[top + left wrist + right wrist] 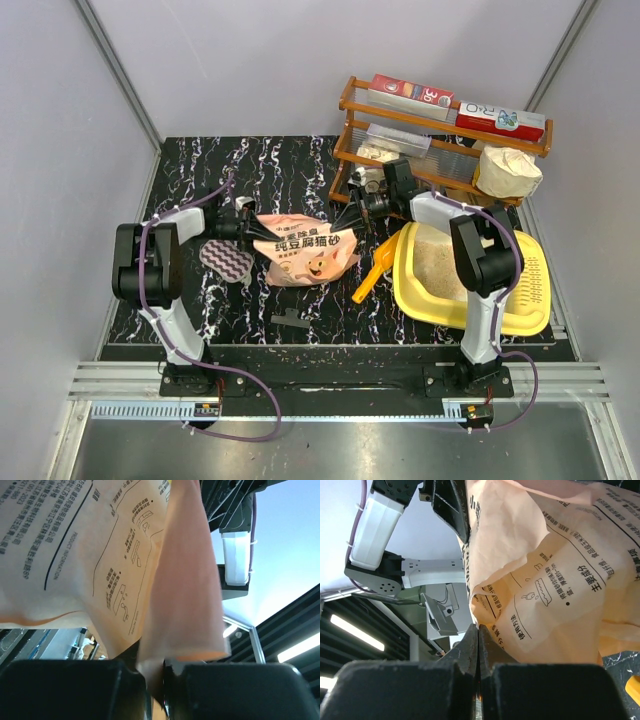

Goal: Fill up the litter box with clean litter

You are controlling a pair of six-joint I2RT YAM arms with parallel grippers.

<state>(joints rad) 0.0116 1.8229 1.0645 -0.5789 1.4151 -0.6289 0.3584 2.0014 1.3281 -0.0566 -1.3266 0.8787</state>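
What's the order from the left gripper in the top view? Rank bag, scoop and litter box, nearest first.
1. The bag, mid-table, its edge pinched in the jaws of the left gripper.
2. The scoop, right of the bag.
3. The litter box, far right.

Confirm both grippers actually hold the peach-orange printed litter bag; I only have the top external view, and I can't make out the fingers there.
Observer: Yes on the left: the left wrist view shows the left gripper shut on a fold of the peach-orange printed litter bag.
Operator: And the right?
Observer: The right wrist view shows the right gripper shut on the bag's thin edge, fingers nearly touching.
Operator: Which face points down?
Observer: The back, printed with black text and diagrams, faces both wrist cameras.
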